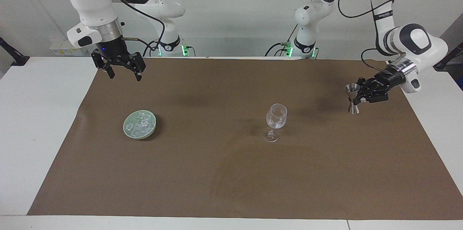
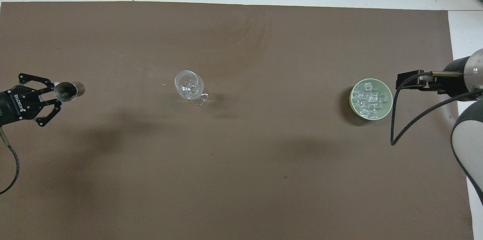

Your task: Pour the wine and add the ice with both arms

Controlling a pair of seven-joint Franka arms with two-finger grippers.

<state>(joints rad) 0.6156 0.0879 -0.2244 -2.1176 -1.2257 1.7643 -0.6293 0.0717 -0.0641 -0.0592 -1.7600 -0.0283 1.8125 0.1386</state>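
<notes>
While the left tool (image 1: 359,96) is gripping a steel jigger (image 1: 352,98) upright above the brown surface (image 1: 231,172), the wine glass (image 1: 275,122) is standing well apart from it. The right tool (image 1: 121,69) is hanging spread wide above the green dish (image 1: 127,131) holding the ice (image 1: 141,125).

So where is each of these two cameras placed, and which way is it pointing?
Facing view: high across the table, looking back at the robots; both whole arms show, the left gripper holding the metal measuring cup, the right gripper open above the mat.
Overhead view: high above the robots' end, looking steeply down; only the left gripper and the right arm's wrist show.
Both share the wine glass and the dish of ice, turned half round.
</notes>
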